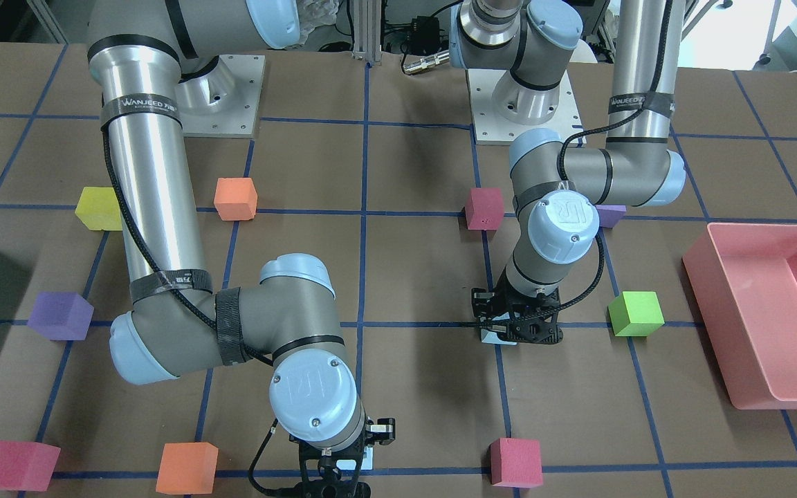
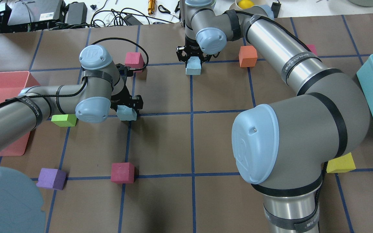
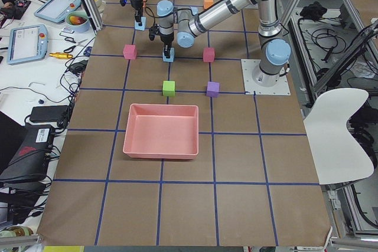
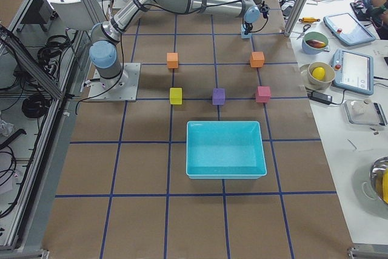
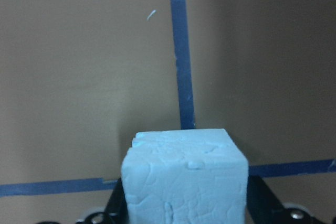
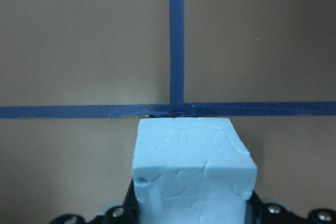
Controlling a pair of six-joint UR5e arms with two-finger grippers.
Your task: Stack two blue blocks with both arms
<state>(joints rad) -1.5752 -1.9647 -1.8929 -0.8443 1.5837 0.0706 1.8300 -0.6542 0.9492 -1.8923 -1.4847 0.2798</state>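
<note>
Cubes of coloured foam dot the brown desk (image 2: 160, 142) in the overhead view. The left gripper (image 2: 126, 108) stands mid-desk in the left half, its jaws closing on the near blue block (image 2: 126, 114) at a crossing of blue tape lines. The right gripper (image 2: 193, 59) reaches to the edge opposite the robot, near its middle, and clamps the far blue block (image 2: 193, 67). The two blocks are well apart.

In the front-facing view a green cube (image 1: 637, 313) lies near the left gripper, between it and the pink bin (image 1: 765, 311). An orange cube (image 1: 187, 467) and a crimson cube (image 1: 516, 462) flank the right gripper along the operators' edge. Only a sliver of each blue block shows beneath the black grippers.

The left side view shows both grippers pointing straight down with the blocks low at desk level. Whether either block rests on the desk or hangs just above it, I cannot tell.

The right side view adds a teal bin (image 4: 225, 148) in the desk's right half.

In the left wrist view the near blue block fills the lower centre, jaws closing on both flanks, with tape lines crossing behind it.

In the right wrist view the far blue block sits between closed jaws, a tape junction just beyond its far edge.
</note>
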